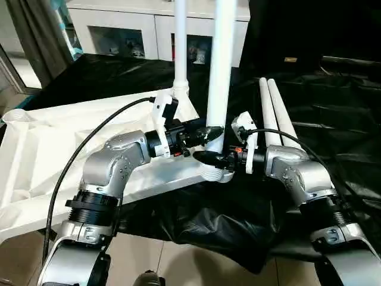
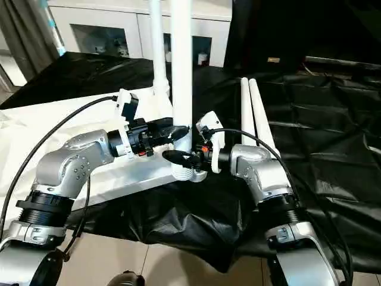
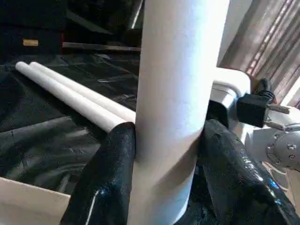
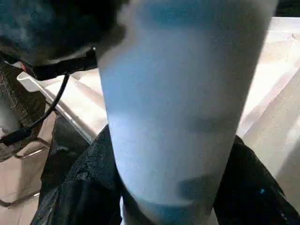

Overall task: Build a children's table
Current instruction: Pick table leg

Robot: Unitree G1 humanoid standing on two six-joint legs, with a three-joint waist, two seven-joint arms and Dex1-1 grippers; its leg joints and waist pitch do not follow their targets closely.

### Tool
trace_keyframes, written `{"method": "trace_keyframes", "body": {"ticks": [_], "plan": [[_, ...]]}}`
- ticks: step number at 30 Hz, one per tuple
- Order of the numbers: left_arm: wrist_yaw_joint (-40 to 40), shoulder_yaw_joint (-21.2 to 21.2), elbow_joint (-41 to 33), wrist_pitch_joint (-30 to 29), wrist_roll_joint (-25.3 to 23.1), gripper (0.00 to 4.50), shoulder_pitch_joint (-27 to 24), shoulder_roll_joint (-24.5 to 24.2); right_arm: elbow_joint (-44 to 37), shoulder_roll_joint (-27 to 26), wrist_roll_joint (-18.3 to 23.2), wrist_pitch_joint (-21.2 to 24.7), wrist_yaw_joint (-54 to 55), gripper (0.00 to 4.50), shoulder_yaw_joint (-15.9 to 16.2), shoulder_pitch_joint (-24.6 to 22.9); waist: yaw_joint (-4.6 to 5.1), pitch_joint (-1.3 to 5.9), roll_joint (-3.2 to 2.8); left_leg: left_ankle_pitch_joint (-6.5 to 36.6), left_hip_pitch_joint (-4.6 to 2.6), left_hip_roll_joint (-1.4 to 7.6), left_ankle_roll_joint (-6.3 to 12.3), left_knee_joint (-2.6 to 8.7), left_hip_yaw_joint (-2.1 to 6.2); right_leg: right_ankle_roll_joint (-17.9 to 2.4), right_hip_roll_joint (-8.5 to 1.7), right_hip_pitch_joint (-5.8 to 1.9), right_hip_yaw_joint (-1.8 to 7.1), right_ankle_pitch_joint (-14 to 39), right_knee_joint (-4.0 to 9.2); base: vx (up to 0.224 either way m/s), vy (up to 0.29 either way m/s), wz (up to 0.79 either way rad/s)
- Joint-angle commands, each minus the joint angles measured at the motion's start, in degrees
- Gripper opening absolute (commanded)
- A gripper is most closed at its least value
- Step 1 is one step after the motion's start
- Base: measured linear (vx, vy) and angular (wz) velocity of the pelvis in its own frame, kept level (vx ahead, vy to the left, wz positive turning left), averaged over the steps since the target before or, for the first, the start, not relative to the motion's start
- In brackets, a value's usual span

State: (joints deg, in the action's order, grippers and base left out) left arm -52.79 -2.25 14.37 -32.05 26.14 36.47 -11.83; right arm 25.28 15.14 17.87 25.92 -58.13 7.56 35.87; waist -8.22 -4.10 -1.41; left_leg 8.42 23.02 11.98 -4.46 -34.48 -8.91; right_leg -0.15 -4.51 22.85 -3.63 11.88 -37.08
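Observation:
The children's table lies upside down on the black cloth, its white top (image 1: 53, 143) at the left. One white leg (image 1: 180, 47) stands upright in the far corner. A second leg (image 1: 220, 71) is held upright at the near corner, not yet in the socket (image 1: 215, 174). My left gripper (image 1: 211, 132) is shut on this second leg just above the socket, its black fingers (image 3: 110, 173) pressed to both sides. My right gripper (image 1: 205, 158) clasps the same leg slightly lower, from the right, with its fingers (image 4: 79, 187) against the tube. Two loose legs (image 1: 274, 113) lie side by side to the right.
A white glass-door cabinet (image 1: 119, 30) stands behind the work table. The black cloth (image 1: 208, 220) hangs over the table's front edge, above the floor (image 1: 178, 262). A black cable (image 1: 89, 143) loops from my left wrist across the table top.

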Motion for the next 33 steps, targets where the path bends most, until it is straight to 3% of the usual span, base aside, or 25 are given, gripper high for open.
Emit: {"method": "trace_keyframes", "body": {"ticks": [1,5,7,9,13,18,21,23,26,30,33], "plan": [[-1.63,-0.98,-1.86,-0.45,1.27,1.90,-0.50,0.27,0.91,0.51,-0.33,-0.42,1.51,1.99,-1.44,1.27,0.04,5.40,0.25,8.51,-1.28,0.63,1.08,3.31,-0.44,-13.85,-2.99,-3.20,2.05,1.11,3.89,0.000,0.000,0.00],[-0.96,-1.12,-1.62,0.53,0.27,1.90,-0.67,0.13,0.84,0.22,-0.28,-0.78,2.19,1.96,-1.85,1.02,0.05,5.41,0.25,8.54,-1.27,0.61,1.07,3.30,-0.44,-13.68,-3.01,-3.22,2.07,1.32,3.93,0.000,0.000,0.00],[0.36,-0.92,-0.46,1.02,-0.49,2.46,-0.37,0.50,0.98,-0.20,-0.24,-1.48,3.46,1.95,-2.59,0.76,0.06,5.41,0.22,8.71,-1.30,0.62,0.96,3.28,-0.47,-13.64,-3.02,-3.18,2.12,1.23,3.96,0.000,0.000,0.00],[0.61,-0.89,-0.33,0.92,-0.58,2.62,-0.33,0.57,1.19,-0.43,-0.25,-1.95,4.24,1.95,-3.05,0.72,0.04,5.44,0.16,8.52,-1.28,0.63,0.87,3.31,-0.43,-13.63,-3.03,-3.21,2.08,1.07,3.88,0.000,0.000,0.00],[4.59,0.10,1.74,5.79,-3.36,2.96,-0.69,1.28,3.69,-1.89,-0.24,-5.47,10.80,1.95,-6.98,1.56,0.14,5.43,-0.04,9.20,-1.35,0.64,0.36,3.34,-0.41,-13.36,-3.12,-3.13,2.14,1.71,4.12,0.000,0.000,0.00],[4.36,-0.52,1.60,7.62,-4.87,3.04,-2.24,-0.39,5.20,-2.38,-0.13,-7.95,15.29,1.95,-9.73,1.89,0.21,5.53,0.27,8.28,-1.27,0.51,0.03,3.37,-0.43,-12.95,-2.97,-3.28,2.07,0.53,3.92,0.000,0.000,0.00],[2.37,-3.63,1.22,9.53,-8.13,3.04,-3.99,-3.07,4.44,-2.31,-0.09,-8.26,16.28,1.94,-9.91,1.04,0.57,5.54,0.29,7.49,-1.20,0.51,0.63,3.36,-0.45,-12.28,-2.87,-3.27,2.08,-0.09,3.78,0.000,0.000,0.00],[-0.84,-8.94,2.18,12.67,-13.14,3.04,-5.51,-6.65,3.84,-2.15,-0.57,-8.34,16.16,1.94,-9.36,0.13,0.55,5.52,0.11,7.74,-1.28,0.58,0.84,3.39,-0.41,-12.21,-2.90,-3.19,2.10,0.38,3.85,0.000,0.000,0.00],[-4.48,-13.49,2.64,13.64,-15.99,3.04,-7.03,-9.50,3.49,-1.98,-1.44,-8.37,15.87,1.94,-8.72,-0.59,0.56,5.36,-0.02,9.03,-1.48,0.73,0.29,3.62,-0.47,-11.91,-2.92,-2.88,2.18,2.42,4.03,0.000,0.000,0.00],[-4.56,-15.06,3.04,13.24,-17.23,3.04,-7.58,-10.17,3.70,-1.95,-1.93,-8.70,15.78,1.94,-8.53,-0.75,0.48,5.31,-0.08,10.50,-1.69,0.74,-0.47,3.66,-0.59,-12.55,-2.97,-2.75,2.25,3.04,4.03,0.000,0.000,0.00],[-3.34,-16.42,5.14,14.82,-20.07,2.66,-7.89,-10.87,3.39,-1.95,-2.02,-8.80,15.60,1.94,-7.93,-1.01,0.58,5.20,0.13,11.12,-1.52,0.67,-0.54,3.80,-0.52,-12.09,-2.99,-2.88,2.22,4.43,4.23,0.000,0.000,0.00]]}}
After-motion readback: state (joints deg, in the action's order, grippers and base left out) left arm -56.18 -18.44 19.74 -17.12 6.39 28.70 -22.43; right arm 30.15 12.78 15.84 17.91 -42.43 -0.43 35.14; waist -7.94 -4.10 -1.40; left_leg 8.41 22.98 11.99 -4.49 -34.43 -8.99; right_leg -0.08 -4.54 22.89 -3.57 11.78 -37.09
